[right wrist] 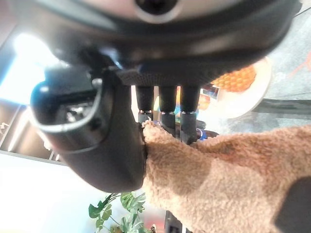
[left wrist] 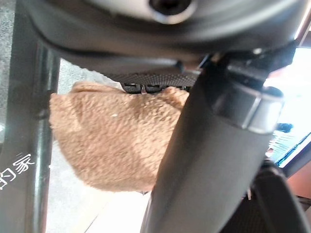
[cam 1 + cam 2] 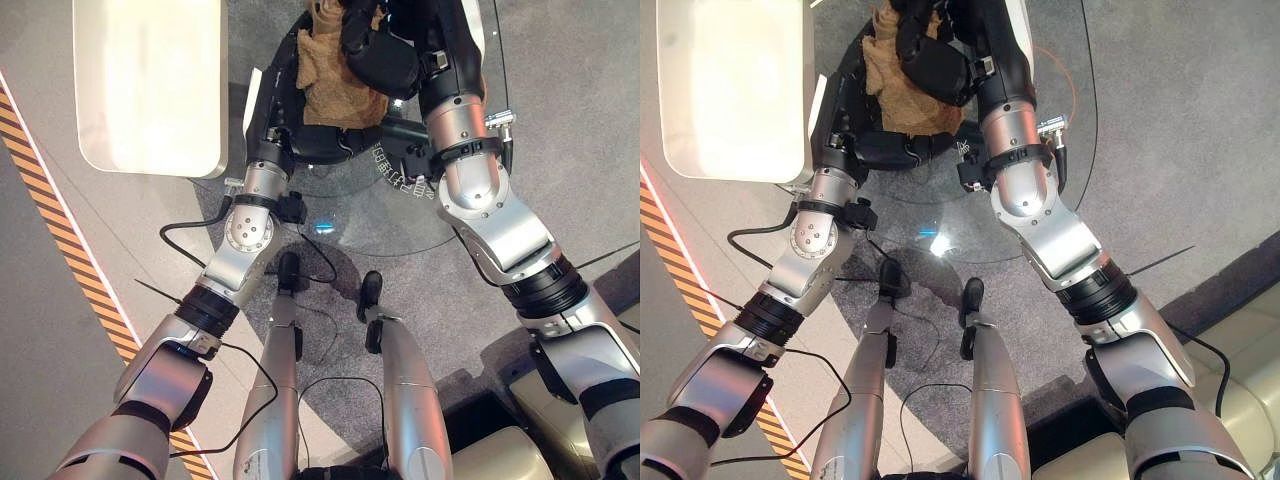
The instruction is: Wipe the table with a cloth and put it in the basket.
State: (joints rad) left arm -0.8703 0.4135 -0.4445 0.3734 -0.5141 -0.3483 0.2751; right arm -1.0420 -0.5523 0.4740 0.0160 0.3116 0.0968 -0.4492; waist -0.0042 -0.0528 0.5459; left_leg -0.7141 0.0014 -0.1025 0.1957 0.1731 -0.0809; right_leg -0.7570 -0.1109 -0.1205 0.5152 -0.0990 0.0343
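Observation:
A brown fluffy cloth (image 3: 335,85) hangs bunched over the far part of the round glass table (image 3: 385,225). My right hand (image 3: 382,55) comes in from the right onto the cloth's upper end. In the right wrist view its fingers (image 1: 167,109) curl into the cloth (image 1: 218,179) and its thumb (image 1: 104,145) presses the cloth's edge. My left hand (image 3: 285,105) sits against the cloth's left side, low down. Past it, the left wrist view has the cloth (image 2: 109,138) close up, lying over the hand's front.
A cream rectangular table top (image 3: 150,80) stands to the left of the glass table. An orange and black striped line (image 3: 60,240) runs along the floor on the left. Beige cushions (image 3: 520,450) lie at the lower right. A plate of orange fruit (image 1: 243,82) shows beyond the right hand.

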